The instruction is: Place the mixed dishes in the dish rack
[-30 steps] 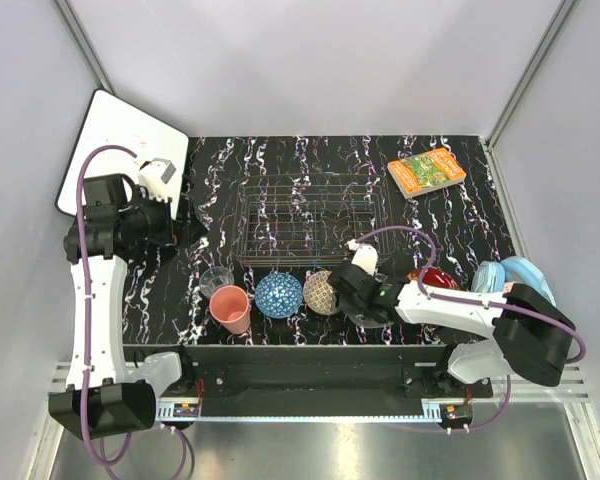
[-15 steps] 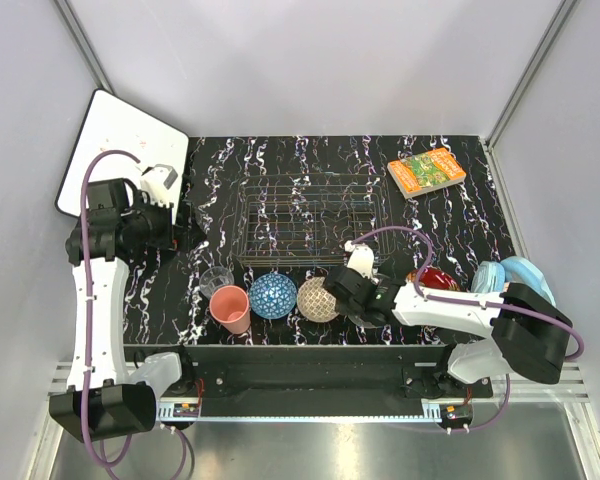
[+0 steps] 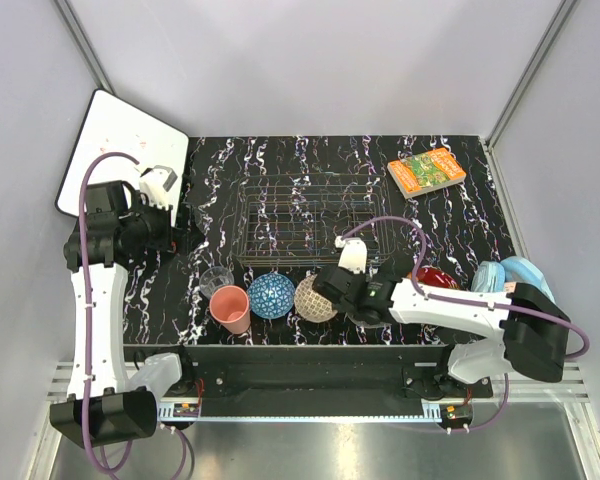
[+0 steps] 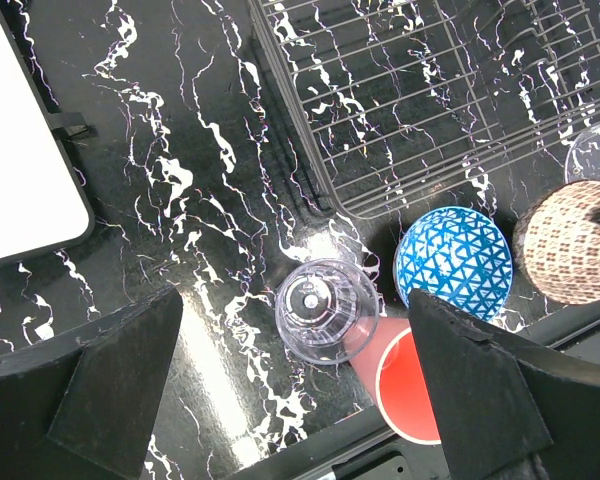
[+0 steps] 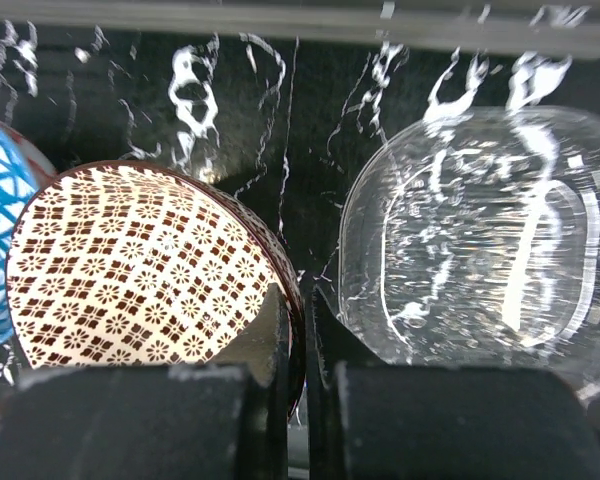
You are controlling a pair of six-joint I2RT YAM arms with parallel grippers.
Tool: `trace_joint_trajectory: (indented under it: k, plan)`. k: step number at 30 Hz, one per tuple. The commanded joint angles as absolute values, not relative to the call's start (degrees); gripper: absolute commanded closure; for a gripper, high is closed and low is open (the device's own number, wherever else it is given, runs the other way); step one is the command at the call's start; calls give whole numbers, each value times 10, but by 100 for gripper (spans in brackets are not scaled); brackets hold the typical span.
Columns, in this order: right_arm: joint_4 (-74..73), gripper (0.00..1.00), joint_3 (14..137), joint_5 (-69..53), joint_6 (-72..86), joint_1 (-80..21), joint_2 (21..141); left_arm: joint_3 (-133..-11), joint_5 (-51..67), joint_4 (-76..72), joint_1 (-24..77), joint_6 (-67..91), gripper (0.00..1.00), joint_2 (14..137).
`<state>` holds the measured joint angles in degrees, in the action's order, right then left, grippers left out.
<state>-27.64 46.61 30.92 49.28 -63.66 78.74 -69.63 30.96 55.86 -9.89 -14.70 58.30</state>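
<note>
Right gripper first: its fingers are drawn in narrow and pinch the rim of the tan-red patterned ceramic bowl, one finger inside the bowl and one outside. From above, that bowl sits just in front of the middle of the dark thin-wire dish rack. It looks tipped up on its edge, though I can't tell whether it's clear of the table. Just beside it, toward the rack's near right corner, lies the clear glass plate. On the bowl's other side is the blue patterned bowl, also in front of the rack.

Over to the left gripper: fingers spread wide with nothing between them, hanging off the rack's left side. Below it, the small clear glass stands by the rack's near left corner, with the pink plastic cup just beside it on the nearer side. The red flower-rimmed dish waits off the rack's near right corner. The rack itself holds no dishes.
</note>
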Motion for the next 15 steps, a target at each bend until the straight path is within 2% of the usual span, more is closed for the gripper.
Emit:
trace_joint_trajectory:
  k: [1,10,15]
  plan:
    - [-360,100,554,395,491,-651,745,-693,303,548,-102,-155,1,572]
    - [-522,100,731,544,432,-658,720,-699,305,555,-102,-156,1,570]
    - [-548,100,836,723,288,-650,796,-709,305,564,-102,-156,1,568]
